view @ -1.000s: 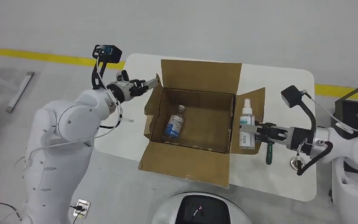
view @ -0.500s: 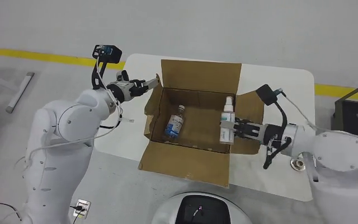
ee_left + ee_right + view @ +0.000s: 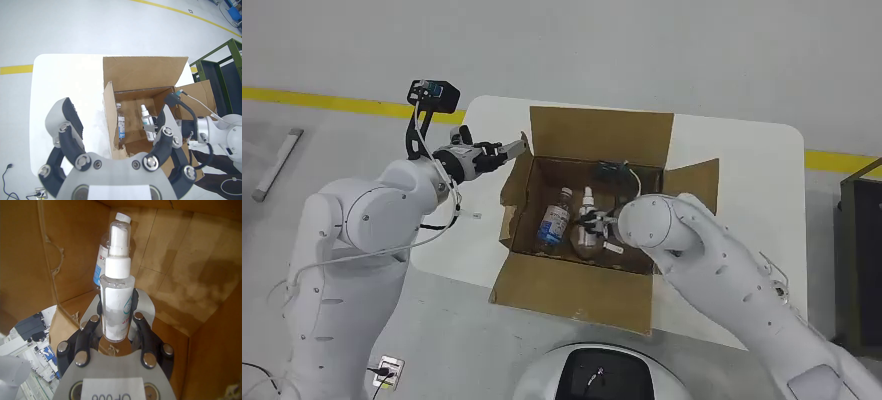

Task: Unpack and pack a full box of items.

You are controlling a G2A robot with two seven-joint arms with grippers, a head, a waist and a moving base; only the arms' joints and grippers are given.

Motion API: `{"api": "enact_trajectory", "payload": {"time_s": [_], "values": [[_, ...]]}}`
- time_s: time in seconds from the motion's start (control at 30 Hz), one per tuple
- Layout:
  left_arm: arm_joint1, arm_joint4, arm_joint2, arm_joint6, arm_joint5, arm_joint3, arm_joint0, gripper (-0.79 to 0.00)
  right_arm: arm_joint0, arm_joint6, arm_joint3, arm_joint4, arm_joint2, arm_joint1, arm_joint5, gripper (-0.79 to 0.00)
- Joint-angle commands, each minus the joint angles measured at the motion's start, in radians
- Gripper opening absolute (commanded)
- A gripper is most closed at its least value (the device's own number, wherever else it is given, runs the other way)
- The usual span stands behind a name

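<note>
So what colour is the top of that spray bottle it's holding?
White, under a clear cap. The spray bottle shows best in the right wrist view.

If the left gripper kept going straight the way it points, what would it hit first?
Probably the cardboard box's torn side flap: it stands straight ahead of the open left gripper, though depth is uncertain.

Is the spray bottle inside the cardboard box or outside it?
Inside: the right gripper holds the spray bottle between the cardboard box walls, next to another bottle.
</note>
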Motion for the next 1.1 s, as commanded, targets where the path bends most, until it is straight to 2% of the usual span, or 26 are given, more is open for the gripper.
{"api": "enact_trajectory", "payload": {"time_s": [0.0,0.23,0.27,0.3,0.4,0.43,0.47,0.5,0.57,0.6,0.73,0.8,0.87,0.9,1.0,1.03,1.07], "values": [[0.000,0.000,0.000,0.000,0.000,0.000,0.000,0.000,0.031,-0.024,0.056,-0.001,-0.055,-0.023,0.026,-0.785],[0.000,0.000,0.000,0.000,0.000,0.000,0.000,0.000,0.083,-0.111,0.189,0.012,-0.144,-0.085,0.090,-0.785],[0.000,0.000,0.000,0.000,0.000,0.000,0.000,0.000,0.087,-0.125,0.199,0.011,-0.151,-0.092,0.104,-0.579],[0.000,0.000,0.000,0.000,0.000,0.000,0.000,0.000,0.090,-0.133,0.205,0.018,-0.156,-0.099,0.107,-0.419],[0.000,0.000,0.000,0.000,0.000,0.000,0.000,0.000,0.094,-0.136,0.229,0.043,-0.156,-0.111,0.107,-0.406],[0.000,0.000,0.000,0.000,0.000,0.000,0.000,0.000,0.094,-0.137,0.235,0.053,-0.152,-0.114,0.102,-0.317],[0.000,0.000,0.000,0.000,0.000,0.000,0.000,0.000,0.094,-0.141,0.239,0.054,-0.150,-0.115,0.098,-0.299],[0.000,0.000,0.000,0.000,0.000,0.000,0.000,0.000,0.094,-0.140,0.240,0.055,-0.149,-0.116,0.098,-0.203],[0.000,0.000,0.000,0.000,0.000,0.000,0.000,0.000,0.094,-0.131,0.232,0.063,-0.138,-0.117,0.098,-0.086],[0.000,0.000,0.000,0.000,0.000,0.000,0.000,0.000,0.095,-0.128,0.226,0.063,-0.132,-0.116,0.100,0.000],[0.000,0.000,0.000,0.000,0.000,0.000,0.000,0.000,0.088,-0.106,0.174,0.073,-0.085,-0.104,0.096,-0.009],[0.000,0.000,0.000,0.000,0.000,0.000,0.000,0.000,0.082,-0.089,0.116,0.070,-0.042,-0.090,0.095,-0.083],[0.000,0.000,0.000,0.000,0.000,0.000,0.000,0.000,0.069,-0.065,0.050,0.066,0.010,-0.072,0.095,-0.376],[0.000,0.000,0.000,0.000,0.000,0.000,0.000,0.000,0.050,-0.056,-0.009,0.060,0.060,-0.054,0.086,-0.422],[0.000,0.000,0.000,0.000,0.000,0.000,0.000,0.000,-0.013,-0.027,-0.164,0.045,0.202,-0.005,0.058,-0.662],[0.000,0.000,0.000,0.000,0.000,0.000,0.000,0.000,-0.041,-0.015,-0.207,0.034,0.249,0.012,0.046,-0.677],[0.000,0.000,0.000,0.000,0.000,0.000,0.000,0.000,-0.067,-0.001,-0.255,0.033,0.305,0.029,0.031,-0.785]]}}
